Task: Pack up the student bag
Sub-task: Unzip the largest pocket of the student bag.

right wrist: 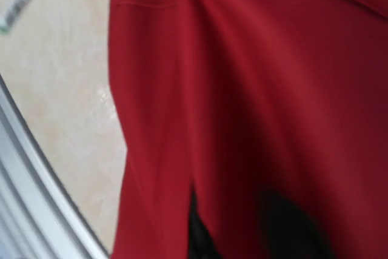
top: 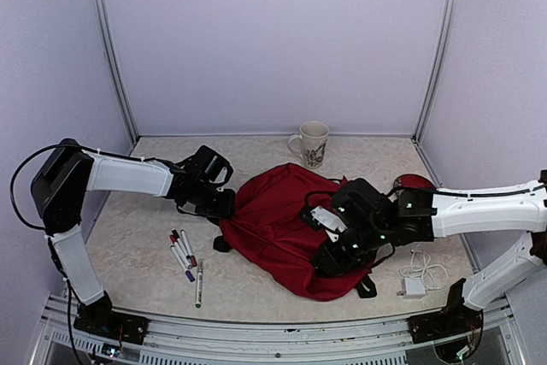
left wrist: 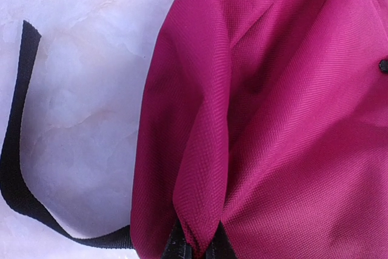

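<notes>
The student bag (top: 275, 221) lies slumped on the table (top: 128, 232) between the two arms. Its long axis runs from the left gripper (top: 224, 205), at the bag's left edge, across to the right gripper (top: 332, 256), on its near-right side. Both tools are touching it, so neither arm is nearer than the other.

In the left wrist view, the left gripper (left wrist: 197, 245) has its jaws nearly together on a raised fold of the bag's cloth. The fold rises straight ahead of the fingertips (left wrist: 176, 248). A flat black webbing strap (left wrist: 18, 150) loops over the table to that tool's left.

The right wrist view is blurred. The right gripper (right wrist: 242, 235) is shut, and a ridge of red cloth seems to be pinched between its dark fingers (right wrist: 194, 235), though the contact itself cannot be made out.

The bag is soft, woven, dark red fabric that creases deeply wherever it is gripped. It will likely stretch and sag rather than hold a shape. If the next move is to spread the bag's mouth, the two grips sit on opposite sides, so pulling apart along the long axis would do it.

Some slim markers (top: 185, 262) lie just nearer than the left tool. A white charger (top: 414, 286) with its coiled cable sits outboard of the right one. A glazed mug (top: 313, 143) stands beyond the bag.
</notes>
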Robot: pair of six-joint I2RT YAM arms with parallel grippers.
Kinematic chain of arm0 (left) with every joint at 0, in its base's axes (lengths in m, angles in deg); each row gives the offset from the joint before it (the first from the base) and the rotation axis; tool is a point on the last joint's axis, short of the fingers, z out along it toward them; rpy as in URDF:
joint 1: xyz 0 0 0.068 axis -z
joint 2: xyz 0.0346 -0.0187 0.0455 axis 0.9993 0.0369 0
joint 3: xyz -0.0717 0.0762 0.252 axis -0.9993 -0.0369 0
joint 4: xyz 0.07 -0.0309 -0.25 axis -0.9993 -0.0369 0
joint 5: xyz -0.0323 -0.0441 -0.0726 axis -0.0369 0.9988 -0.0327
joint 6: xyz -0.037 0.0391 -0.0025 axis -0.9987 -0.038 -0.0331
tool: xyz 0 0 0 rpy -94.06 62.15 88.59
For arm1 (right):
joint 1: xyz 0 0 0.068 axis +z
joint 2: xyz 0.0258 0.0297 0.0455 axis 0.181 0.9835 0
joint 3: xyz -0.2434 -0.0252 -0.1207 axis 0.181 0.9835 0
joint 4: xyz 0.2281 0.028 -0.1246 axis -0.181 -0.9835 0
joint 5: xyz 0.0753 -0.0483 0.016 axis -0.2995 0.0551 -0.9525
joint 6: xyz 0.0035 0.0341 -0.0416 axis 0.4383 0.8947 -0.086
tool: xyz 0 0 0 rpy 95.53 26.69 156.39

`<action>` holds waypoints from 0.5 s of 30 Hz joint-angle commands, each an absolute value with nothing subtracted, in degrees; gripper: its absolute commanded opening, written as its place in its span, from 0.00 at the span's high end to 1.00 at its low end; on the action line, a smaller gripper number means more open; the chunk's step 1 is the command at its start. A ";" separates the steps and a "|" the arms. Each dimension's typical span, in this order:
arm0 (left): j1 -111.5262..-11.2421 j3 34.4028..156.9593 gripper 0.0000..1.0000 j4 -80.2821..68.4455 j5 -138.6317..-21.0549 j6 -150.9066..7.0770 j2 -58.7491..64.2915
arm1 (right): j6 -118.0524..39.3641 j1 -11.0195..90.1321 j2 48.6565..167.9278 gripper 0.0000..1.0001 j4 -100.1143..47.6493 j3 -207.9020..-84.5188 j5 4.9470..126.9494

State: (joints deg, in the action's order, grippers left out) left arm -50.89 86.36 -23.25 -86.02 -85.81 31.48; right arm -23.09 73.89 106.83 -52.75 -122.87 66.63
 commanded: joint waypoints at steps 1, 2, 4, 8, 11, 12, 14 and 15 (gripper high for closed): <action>-53.32 88.09 1.00 -24.44 -91.61 -84.01 33.43 | -15.92 70.84 97.22 1.00 -56.19 -117.07 63.87; -53.34 88.20 1.00 -24.52 -91.79 -83.80 33.51 | -15.52 70.10 95.79 1.00 -57.49 -116.72 64.49; -53.62 88.35 1.00 -24.48 -92.08 -83.59 33.61 | -15.17 68.61 93.49 1.00 -60.15 -116.66 65.87; -53.49 88.74 0.97 -23.89 -90.18 -82.80 33.53 | -16.67 67.27 92.20 1.00 -59.14 -118.80 65.45; -50.77 88.86 0.28 -22.50 -91.59 -80.14 30.43 | -18.83 67.26 94.90 1.00 -54.64 -121.65 60.27; -49.43 88.67 0.09 -21.83 -93.03 -78.99 28.58 | -19.34 67.28 96.40 1.00 -53.85 -122.98 59.81; -47.39 88.27 0.01 -20.45 -96.74 -77.40 24.59 | -21.87 67.22 98.32 1.00 -52.42 -125.77 58.89; -46.82 88.01 0.01 -19.85 -98.28 -76.86 22.45 | -22.64 67.12 99.25 1.00 -51.69 -127.02 58.12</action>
